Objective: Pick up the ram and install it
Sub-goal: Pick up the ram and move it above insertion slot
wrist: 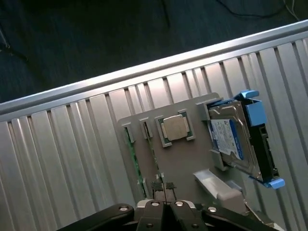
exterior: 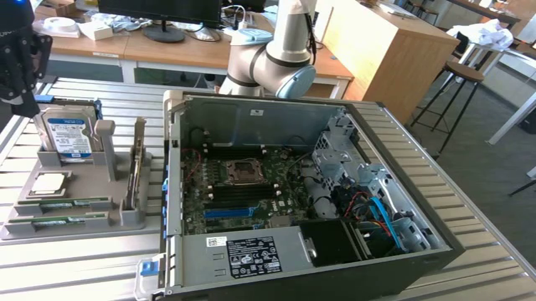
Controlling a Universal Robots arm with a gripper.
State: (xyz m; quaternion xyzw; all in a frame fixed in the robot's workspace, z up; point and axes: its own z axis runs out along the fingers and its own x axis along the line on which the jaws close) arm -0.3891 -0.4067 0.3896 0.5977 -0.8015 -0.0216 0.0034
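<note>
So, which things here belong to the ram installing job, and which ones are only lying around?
Belong to the job:
- ram sticks in the grey holder
- open computer case with its motherboard
- gripper, shut and holding nothing

Just lying about:
- hard drive
- processor chip
- monitor
- stool

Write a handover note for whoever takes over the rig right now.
Gripper: shut, empty, hovering above the grey plastic holder tray.
Ram: the long flat green circuit-board ram stick lies in its tray slot, with a second green stick beside it. The open black computer case stands to the exterior view's right of the tray.
Done: nothing picked up yet.
Left: pick up the ram and install it.
</note>
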